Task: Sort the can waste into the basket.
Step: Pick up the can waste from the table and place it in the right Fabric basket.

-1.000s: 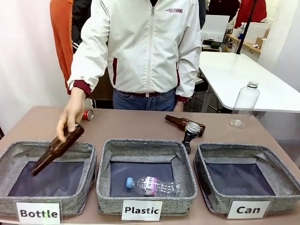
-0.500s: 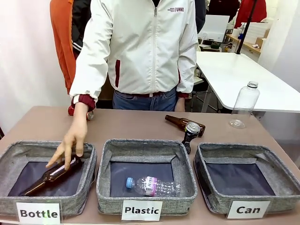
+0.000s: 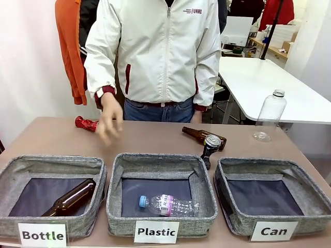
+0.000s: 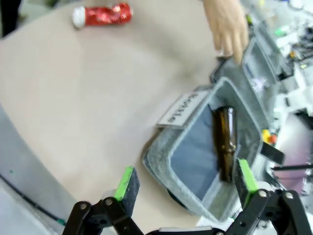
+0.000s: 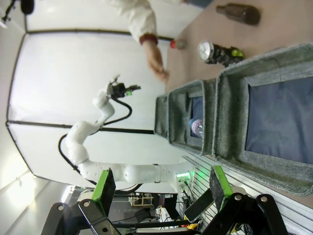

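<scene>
A crushed red can (image 3: 85, 124) lies at the table's far left, just beside the person's hand (image 3: 108, 121). A dark can with a silver top (image 3: 211, 145) stands upright behind the gap between the middle bin and the basket (image 3: 269, 166) labelled "Can", whose dark lining is bare. In the left wrist view my left gripper (image 4: 187, 180) stands open to the left of the "Bottle" bin (image 4: 195, 196), with the red can (image 4: 102, 14) far off. My right gripper (image 5: 161, 186) is open, held short of the basket (image 5: 230, 112), with the dark can (image 5: 217, 52) beyond it.
The "Bottle" bin (image 3: 51, 164) holds a brown bottle (image 3: 70, 198). The "Plastic" bin (image 3: 155, 160) holds a clear bottle (image 3: 168, 205). Another brown bottle (image 3: 199, 135) lies behind the dark can. A clear plastic bottle (image 3: 270, 115) stands at the far right.
The person lowered the brown bottle into the "Bottle" bin, let it go and drew the hand back over the table near the red can. Neither gripper changed.
</scene>
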